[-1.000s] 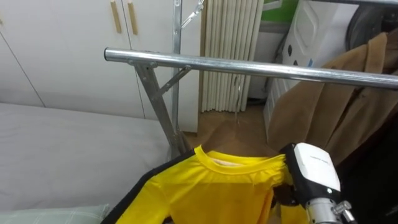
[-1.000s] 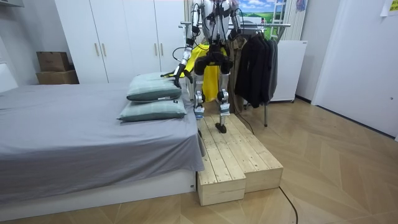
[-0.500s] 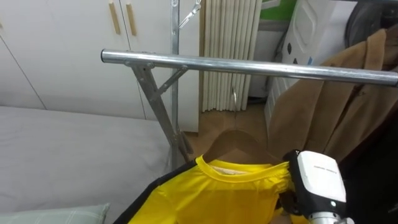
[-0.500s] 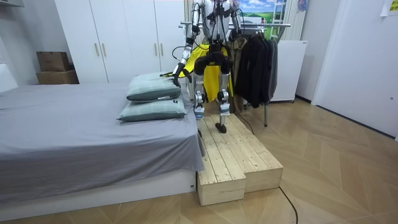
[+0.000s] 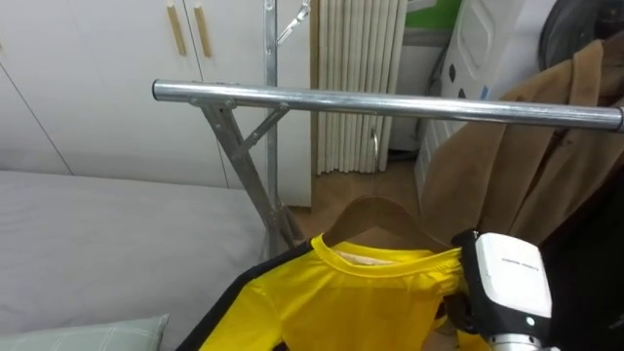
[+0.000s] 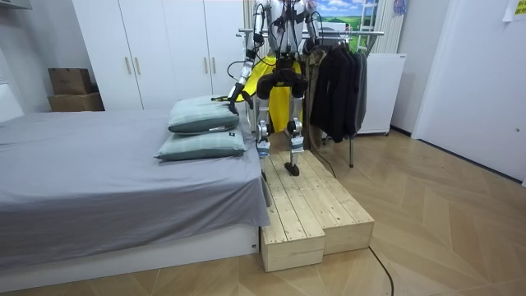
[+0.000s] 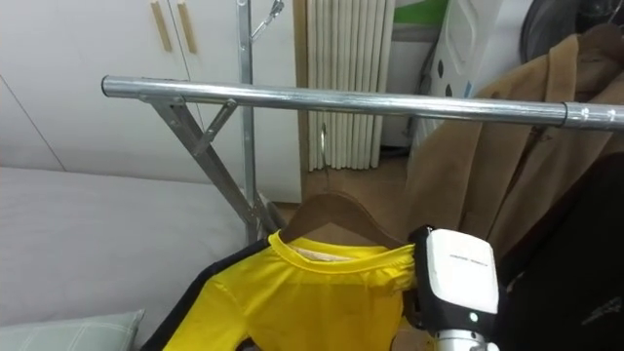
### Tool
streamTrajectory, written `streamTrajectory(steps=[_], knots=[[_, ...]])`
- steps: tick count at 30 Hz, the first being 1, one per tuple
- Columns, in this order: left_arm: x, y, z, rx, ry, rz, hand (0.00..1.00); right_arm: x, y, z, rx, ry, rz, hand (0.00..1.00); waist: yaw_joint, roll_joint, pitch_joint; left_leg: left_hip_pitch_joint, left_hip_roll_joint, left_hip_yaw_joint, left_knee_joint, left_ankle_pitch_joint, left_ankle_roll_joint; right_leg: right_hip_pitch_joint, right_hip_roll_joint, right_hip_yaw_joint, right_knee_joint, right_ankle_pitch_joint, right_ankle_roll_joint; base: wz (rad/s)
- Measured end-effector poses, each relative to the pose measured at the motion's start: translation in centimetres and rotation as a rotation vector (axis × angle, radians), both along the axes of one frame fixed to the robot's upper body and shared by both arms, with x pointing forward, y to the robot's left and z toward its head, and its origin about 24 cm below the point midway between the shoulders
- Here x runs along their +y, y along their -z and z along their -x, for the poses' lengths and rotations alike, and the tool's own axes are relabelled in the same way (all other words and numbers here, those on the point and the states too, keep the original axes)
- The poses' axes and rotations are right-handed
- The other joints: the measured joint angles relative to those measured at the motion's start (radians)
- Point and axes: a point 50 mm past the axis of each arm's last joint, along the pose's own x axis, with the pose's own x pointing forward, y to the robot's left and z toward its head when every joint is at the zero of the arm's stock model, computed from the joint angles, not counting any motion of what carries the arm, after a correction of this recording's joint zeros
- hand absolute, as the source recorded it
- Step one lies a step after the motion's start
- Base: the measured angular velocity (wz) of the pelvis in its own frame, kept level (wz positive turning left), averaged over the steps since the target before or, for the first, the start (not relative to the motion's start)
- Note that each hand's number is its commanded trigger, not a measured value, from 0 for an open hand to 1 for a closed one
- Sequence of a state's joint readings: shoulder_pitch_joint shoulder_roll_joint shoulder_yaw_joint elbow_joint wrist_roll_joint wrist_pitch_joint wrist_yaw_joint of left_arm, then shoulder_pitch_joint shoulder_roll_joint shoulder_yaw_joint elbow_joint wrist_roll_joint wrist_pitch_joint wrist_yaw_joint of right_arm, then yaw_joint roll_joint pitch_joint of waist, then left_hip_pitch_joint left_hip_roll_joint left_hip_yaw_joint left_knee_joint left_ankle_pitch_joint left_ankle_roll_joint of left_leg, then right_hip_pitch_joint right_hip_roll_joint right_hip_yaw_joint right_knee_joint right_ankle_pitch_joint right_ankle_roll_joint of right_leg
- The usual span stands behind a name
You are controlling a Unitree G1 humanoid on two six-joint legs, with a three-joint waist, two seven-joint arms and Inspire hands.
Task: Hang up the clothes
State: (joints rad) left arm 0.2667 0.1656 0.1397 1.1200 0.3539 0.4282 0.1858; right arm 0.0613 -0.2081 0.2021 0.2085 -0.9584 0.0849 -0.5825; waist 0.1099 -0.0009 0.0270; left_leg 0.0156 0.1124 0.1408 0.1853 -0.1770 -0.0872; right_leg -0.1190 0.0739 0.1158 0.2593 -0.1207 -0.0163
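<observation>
Standing on a pale wooden plank platform between the grey bed and the clothes rack, we face its silver metal rail. Our yellow shirt with a black stripe sits on a brown wooden hanger below the rail, its thin metal hook just under the bar, not over it. Our right hand is at the shirt's right shoulder; it clasps the fabric. Our left hand shows above the pillows, its grip unreadable. A tan coat hangs on the rail.
</observation>
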Motion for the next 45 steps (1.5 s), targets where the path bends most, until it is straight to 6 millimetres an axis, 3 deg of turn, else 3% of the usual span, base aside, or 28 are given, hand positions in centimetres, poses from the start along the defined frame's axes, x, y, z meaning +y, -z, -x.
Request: streamTrajectory(steps=[8,19,45], knots=[[-0.1,0.0,0.0,0.002,0.009,0.004,0.00,-0.1,-0.6,0.1,-0.082,-0.003,0.002,1.00,0.000,-0.001,0.0000,0.000,0.000,0.000,-0.001,0.000,0.000,-0.001,0.000,-0.001,0.000,0.000,0.000,0.00],[0.0,0.0,-0.1,0.005,0.024,0.003,0.00,0.1,-4.7,-0.2,-0.306,-0.047,0.016,1.00,0.009,-0.017,-0.0036,-0.001,0.000,0.004,-0.002,0.000,0.000,-0.003,0.002,0.008,-0.003,-0.001,0.001,-0.01],[0.0,0.0,-0.1,0.005,0.023,0.003,0.00,0.2,-5.2,-0.1,-0.364,-0.057,-0.047,1.00,0.005,-0.025,-0.0051,0.007,0.000,0.016,-0.004,0.000,0.001,-0.001,0.004,0.022,-0.001,-0.001,0.002,-0.01]])
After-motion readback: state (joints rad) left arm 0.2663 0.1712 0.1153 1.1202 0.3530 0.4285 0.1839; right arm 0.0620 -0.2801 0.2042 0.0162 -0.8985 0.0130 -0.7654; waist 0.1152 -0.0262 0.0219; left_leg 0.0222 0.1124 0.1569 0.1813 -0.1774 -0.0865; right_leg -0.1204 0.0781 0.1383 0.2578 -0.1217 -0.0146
